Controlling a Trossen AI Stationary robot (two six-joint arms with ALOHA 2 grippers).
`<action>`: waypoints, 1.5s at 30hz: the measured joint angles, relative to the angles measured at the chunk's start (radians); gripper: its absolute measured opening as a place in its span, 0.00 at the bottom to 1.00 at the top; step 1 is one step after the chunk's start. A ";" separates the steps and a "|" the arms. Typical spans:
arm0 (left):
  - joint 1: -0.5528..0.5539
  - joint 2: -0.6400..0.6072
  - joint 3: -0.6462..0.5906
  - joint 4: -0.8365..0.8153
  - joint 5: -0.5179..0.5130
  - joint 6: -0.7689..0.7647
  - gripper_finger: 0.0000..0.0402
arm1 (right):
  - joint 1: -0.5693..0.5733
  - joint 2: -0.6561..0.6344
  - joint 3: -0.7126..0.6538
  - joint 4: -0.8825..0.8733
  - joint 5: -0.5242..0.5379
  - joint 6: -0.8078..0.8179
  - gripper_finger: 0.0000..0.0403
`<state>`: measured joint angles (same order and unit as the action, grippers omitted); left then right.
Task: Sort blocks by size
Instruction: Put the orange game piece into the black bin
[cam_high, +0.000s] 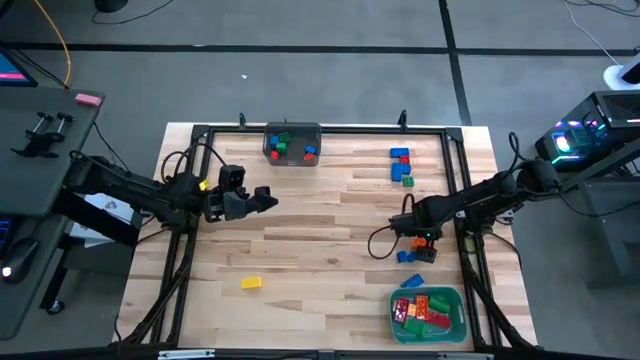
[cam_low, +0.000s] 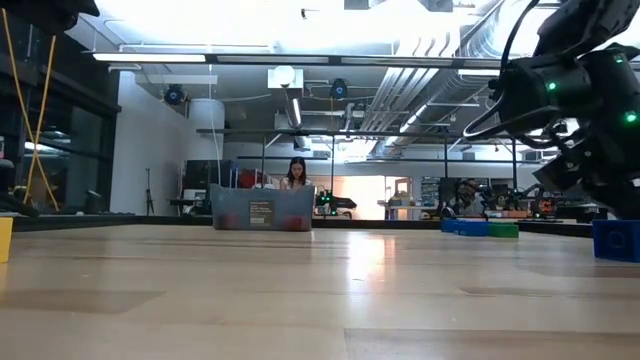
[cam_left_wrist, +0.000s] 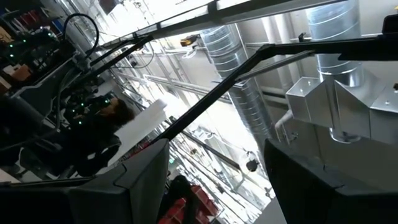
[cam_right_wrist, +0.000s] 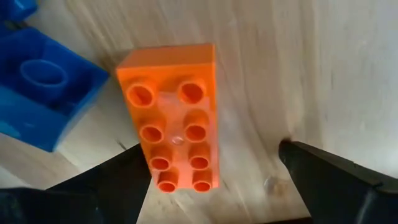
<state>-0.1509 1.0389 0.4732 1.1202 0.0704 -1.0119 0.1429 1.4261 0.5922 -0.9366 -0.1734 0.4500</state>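
Progress: part done, teal tray (cam_high: 452, 297) and grey bin (cam_high: 293, 130) hold blocks | Left: yellow block (cam_high: 251, 283), blue-green cluster (cam_high: 402, 166) loose on surface (cam_high: 320, 230) | right pincer (cam_right_wrist: 214, 177) apart over orange block (cam_right_wrist: 171, 115), right edge | left pincer (cam_high: 268, 196) apart, idle.

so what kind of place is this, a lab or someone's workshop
Most likely a robotics lab in an open industrial-style room. Exposed silver ducts and strip lights run along the ceiling, more benches with lit equipment stand behind the wooden table, and a person sits at a far desk.
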 joint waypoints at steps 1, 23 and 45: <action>0.000 0.000 0.000 0.001 0.000 0.000 0.61 | 0.003 0.000 0.003 0.003 0.010 0.003 0.88; 0.063 -0.039 0.000 0.400 0.015 0.082 0.61 | 0.039 0.002 0.240 -0.180 0.113 -0.056 0.33; 0.077 -0.088 0.000 -0.030 0.082 0.127 0.61 | -0.305 0.121 0.655 0.583 0.453 0.137 0.33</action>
<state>-0.0739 0.9510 0.4732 1.0904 0.1520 -0.8847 -0.1618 1.5474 1.2472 -0.3536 0.2796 0.5872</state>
